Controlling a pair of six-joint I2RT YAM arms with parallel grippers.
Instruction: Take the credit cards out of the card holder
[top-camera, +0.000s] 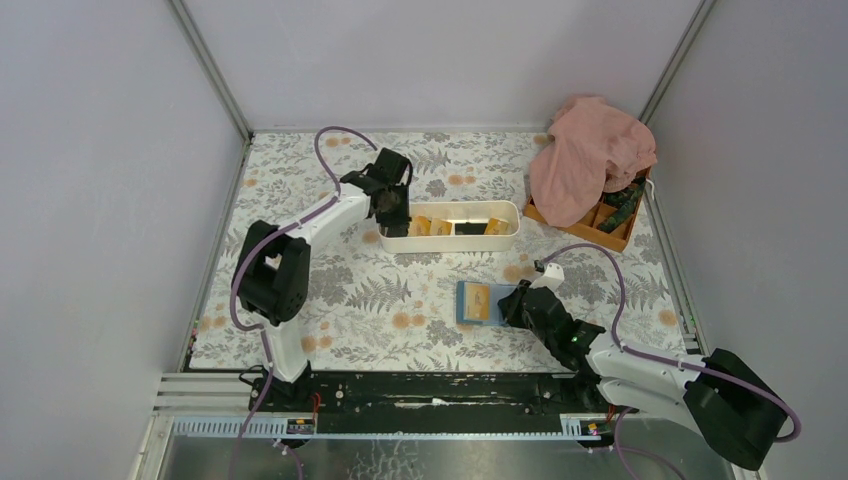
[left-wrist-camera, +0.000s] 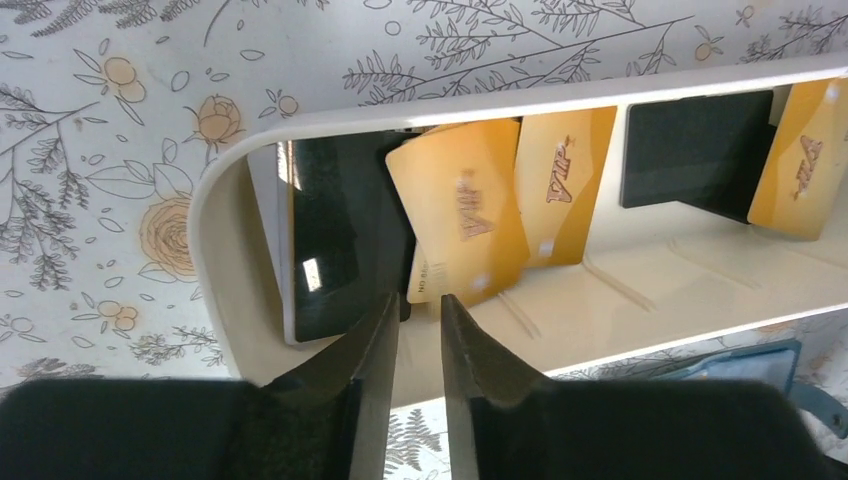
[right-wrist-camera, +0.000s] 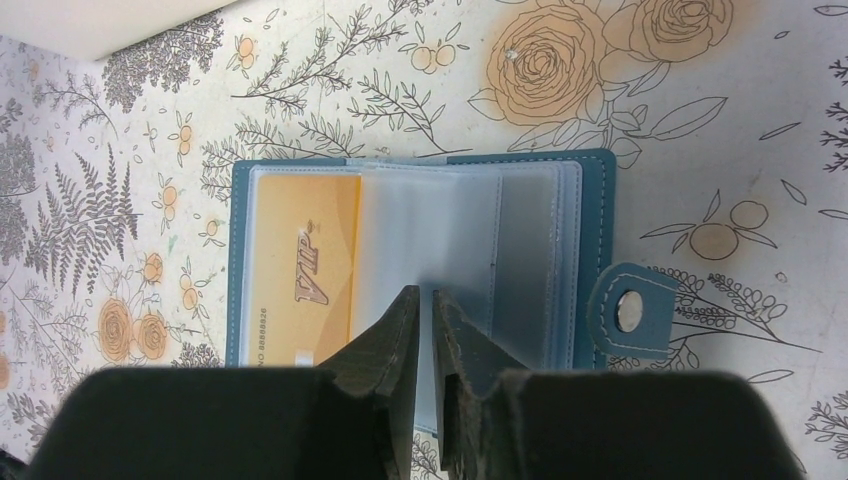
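Note:
The blue card holder (top-camera: 466, 302) lies open on the floral table, and its clear sleeves show in the right wrist view (right-wrist-camera: 530, 250). One orange-yellow credit card (right-wrist-camera: 300, 260) sits in its left pocket. My right gripper (right-wrist-camera: 425, 292) is over the middle sleeves with its jaws almost together and nothing visibly between them; it also shows from above (top-camera: 515, 305). My left gripper (left-wrist-camera: 418, 300) hangs over the left end of the white tray (left-wrist-camera: 230, 180), slightly open and empty. Orange cards (left-wrist-camera: 460, 210) and black cards (left-wrist-camera: 335, 230) lie in the tray.
The white tray (top-camera: 450, 243) stands at the table's middle back. An orange compartment box (top-camera: 610, 232) half covered by a pink cloth (top-camera: 590, 155) stands at the back right. The holder's snap tab (right-wrist-camera: 628, 312) sticks out on its right side.

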